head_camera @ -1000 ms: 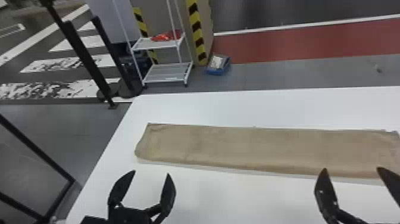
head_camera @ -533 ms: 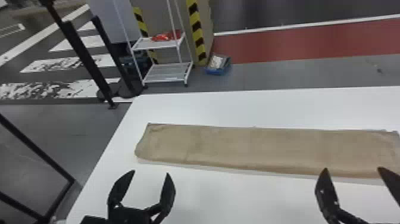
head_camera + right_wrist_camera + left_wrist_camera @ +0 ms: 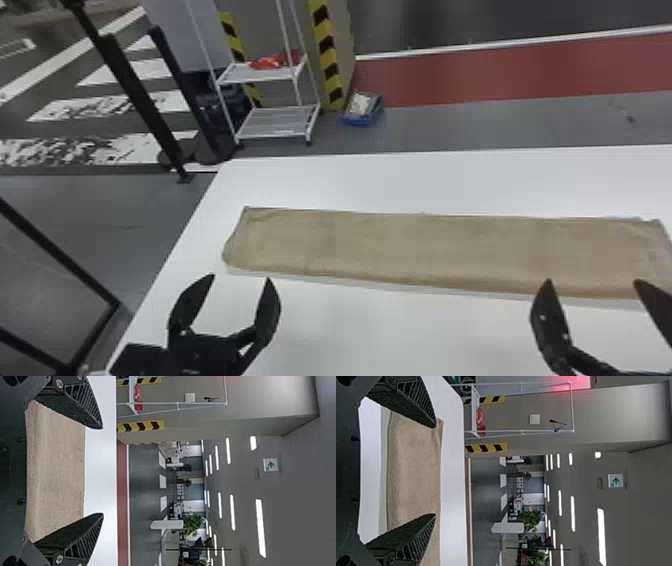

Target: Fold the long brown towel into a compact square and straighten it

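Sandy brown and matt, the towel [image 3: 430,250] lies flat on the white table [image 3: 400,185], a long, narrow strip running crosswise in front of the robot. Its far edge is almost straight. The near edge looks thicker and softly rounded, with a pale band just beside it, though whether that is cloth or shadow I cannot tell. At the left end the far corner is fairly sharp, while the near one is rounded and sits farther left, so that end slants. Faint creases cross the cloth near there, and the right end looks a little uneven at its far corner. Up close, the wrist views show a fine, nubby weave.

The left gripper [image 3: 241,278] is at the near side of the towel's left part, fingers spread wide with nothing in their grip. The right gripper [image 3: 593,281] is by the towel's right part, its fingers also wide apart and empty.
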Controlling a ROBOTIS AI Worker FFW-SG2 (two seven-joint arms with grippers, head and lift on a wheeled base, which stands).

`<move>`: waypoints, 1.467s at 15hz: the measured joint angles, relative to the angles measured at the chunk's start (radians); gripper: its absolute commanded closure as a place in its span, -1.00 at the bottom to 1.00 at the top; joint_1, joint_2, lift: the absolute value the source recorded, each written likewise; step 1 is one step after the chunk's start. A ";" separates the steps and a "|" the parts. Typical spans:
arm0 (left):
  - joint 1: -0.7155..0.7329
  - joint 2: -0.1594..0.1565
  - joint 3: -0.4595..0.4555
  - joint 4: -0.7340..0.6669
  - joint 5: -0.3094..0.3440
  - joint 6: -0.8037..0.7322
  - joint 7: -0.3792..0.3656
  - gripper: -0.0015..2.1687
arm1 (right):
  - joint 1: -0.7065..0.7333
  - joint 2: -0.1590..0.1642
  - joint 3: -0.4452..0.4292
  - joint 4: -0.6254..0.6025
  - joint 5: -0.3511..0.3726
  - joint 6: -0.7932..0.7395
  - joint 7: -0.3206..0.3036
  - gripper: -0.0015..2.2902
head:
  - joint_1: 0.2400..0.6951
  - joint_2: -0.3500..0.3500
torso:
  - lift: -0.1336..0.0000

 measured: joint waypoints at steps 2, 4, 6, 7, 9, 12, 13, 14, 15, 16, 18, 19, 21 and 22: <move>-0.064 0.000 0.066 -0.040 0.007 0.177 -0.056 -0.92 | -0.007 -0.007 0.000 0.006 -0.003 0.005 0.000 -0.91 | 1.00 0.86 | -0.88; -0.152 0.000 0.145 -0.070 0.022 0.410 -0.123 -0.92 | -0.024 -0.018 0.000 0.024 -0.017 0.012 0.002 -0.91 | 1.00 0.97 | -0.88; -0.270 0.000 0.213 -0.074 0.023 0.623 -0.175 -0.92 | -0.049 -0.030 -0.001 0.049 -0.032 0.028 0.002 -0.91 | 1.00 1.00 | -0.88; -0.330 0.000 0.239 -0.063 0.012 0.698 -0.198 -0.92 | -0.059 -0.035 -0.001 0.059 -0.037 0.034 0.002 -0.91 | 1.00 1.00 | -0.88; -0.448 0.000 0.288 -0.012 -0.019 0.790 -0.248 -0.92 | -0.071 -0.040 -0.002 0.070 -0.041 0.042 0.002 -0.91 | 1.00 1.00 | -0.88; -0.621 0.001 0.316 0.106 -0.098 0.886 -0.311 -0.92 | -0.080 -0.040 -0.007 0.083 -0.041 0.054 0.002 -0.91 | 1.00 1.00 | -0.88; -0.665 0.009 0.317 0.148 -0.110 0.914 -0.323 -0.92 | -0.084 -0.040 -0.008 0.087 -0.041 0.061 0.002 -0.91 | 1.00 1.00 | -0.88; -0.698 0.023 0.316 0.184 -0.116 0.937 -0.333 -0.92 | -0.088 -0.040 -0.009 0.092 -0.041 0.068 0.002 -0.91 | 1.00 1.00 | -0.88; -0.732 0.040 0.315 0.226 -0.127 0.956 -0.345 -0.91 | -0.092 -0.040 -0.009 0.097 -0.041 0.073 0.002 -0.91 | 1.00 1.00 | -0.88; -0.761 0.053 0.315 0.268 -0.147 0.965 -0.356 -0.91 | -0.096 -0.040 -0.009 0.103 -0.041 0.075 0.002 -0.91 | 1.00 1.00 | -0.88; -0.802 0.074 0.314 0.336 -0.175 0.971 -0.376 -0.91 | -0.102 -0.040 -0.009 0.111 -0.041 0.076 0.002 -0.91 | 1.00 1.00 | -0.88; -0.812 0.084 0.313 0.364 -0.181 0.972 -0.378 -0.91 | -0.105 -0.040 -0.009 0.114 -0.042 0.077 0.002 -0.91 | 1.00 1.00 | -0.88; -0.819 0.096 0.311 0.404 -0.191 0.973 -0.378 -0.91 | -0.107 -0.043 -0.009 0.116 -0.044 0.079 0.002 -0.91 | 1.00 1.00 | -0.88; -0.823 0.101 0.311 0.419 -0.195 0.973 -0.384 -0.91 | -0.108 -0.044 -0.008 0.116 -0.046 0.079 0.002 -0.91 | 1.00 1.00 | -0.88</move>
